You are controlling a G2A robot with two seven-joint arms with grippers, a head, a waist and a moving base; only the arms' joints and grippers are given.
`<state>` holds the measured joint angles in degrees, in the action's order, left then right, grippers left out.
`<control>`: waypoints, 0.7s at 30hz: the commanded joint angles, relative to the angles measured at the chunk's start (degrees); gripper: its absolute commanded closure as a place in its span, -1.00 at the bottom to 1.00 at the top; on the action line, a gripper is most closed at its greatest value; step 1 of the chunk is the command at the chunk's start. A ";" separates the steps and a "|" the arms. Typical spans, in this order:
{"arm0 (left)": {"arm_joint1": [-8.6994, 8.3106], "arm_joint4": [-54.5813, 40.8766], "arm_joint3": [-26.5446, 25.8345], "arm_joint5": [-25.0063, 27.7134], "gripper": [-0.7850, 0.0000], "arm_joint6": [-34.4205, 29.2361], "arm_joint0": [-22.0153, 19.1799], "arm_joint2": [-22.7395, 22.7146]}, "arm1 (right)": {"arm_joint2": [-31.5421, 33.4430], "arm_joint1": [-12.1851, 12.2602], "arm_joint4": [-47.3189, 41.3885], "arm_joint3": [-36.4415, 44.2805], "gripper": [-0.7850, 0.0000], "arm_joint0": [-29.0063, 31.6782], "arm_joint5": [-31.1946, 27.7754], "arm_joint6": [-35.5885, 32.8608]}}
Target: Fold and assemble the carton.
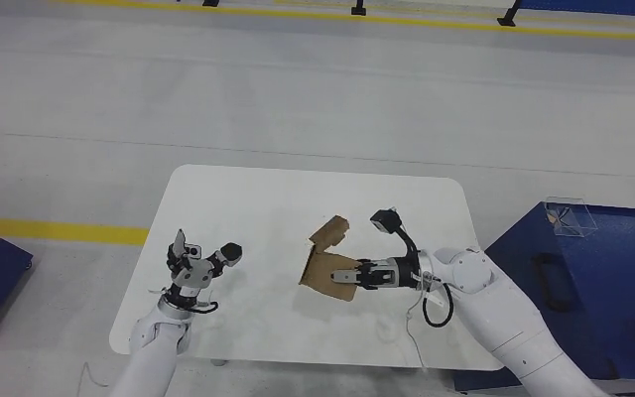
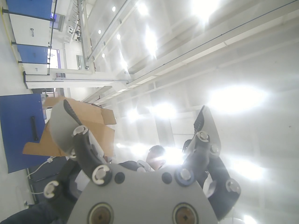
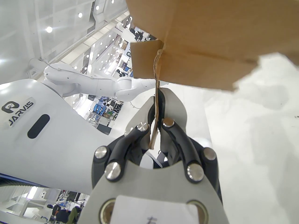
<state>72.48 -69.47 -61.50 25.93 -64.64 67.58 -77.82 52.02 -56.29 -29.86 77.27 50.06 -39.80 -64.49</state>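
Right pincer (image 3: 158, 101) is clamped tight on a flap edge of the carton (image 1: 319, 266), and I hold it tilted over the worktop (image 1: 258, 208), a bit right of centre. Its flaps hang loose and half-folded. I can't tell whether it touches the worktop. Left pincer (image 1: 204, 250) hangs wide open, fingers up, near the left front edge, well apart from the carton.

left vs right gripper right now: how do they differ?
1. The left gripper is open, its fingers spread wide; the right gripper is shut.
2. The left gripper holds nothing; the right gripper pinches an edge of the brown cardboard carton.
3. The left gripper sits apart from the carton, near the left edge of the white table; the right gripper is at the carton, mid-table.
Shared: the same grey-and-black two-finger build.
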 commanded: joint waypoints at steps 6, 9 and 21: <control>-0.45 4.97 -2.66 -1.90 -1.00 -10.82 -0.44 0.26 | 0.21 0.69 -0.42 0.57 1.00 0.80 0.15 -0.14; -0.45 4.97 -2.66 -1.90 -1.00 -10.82 -0.44 0.26 | 0.21 0.69 -0.42 0.57 1.00 0.80 0.15 -0.14; -0.82 10.21 -3.48 2.49 -1.00 -9.66 -0.41 -0.84 | -0.32 0.64 2.02 2.08 1.00 0.99 1.64 -0.10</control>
<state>71.84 -62.72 -64.85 25.65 -74.81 67.14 -78.13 51.97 -55.64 -29.50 78.51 51.01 -39.03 -64.46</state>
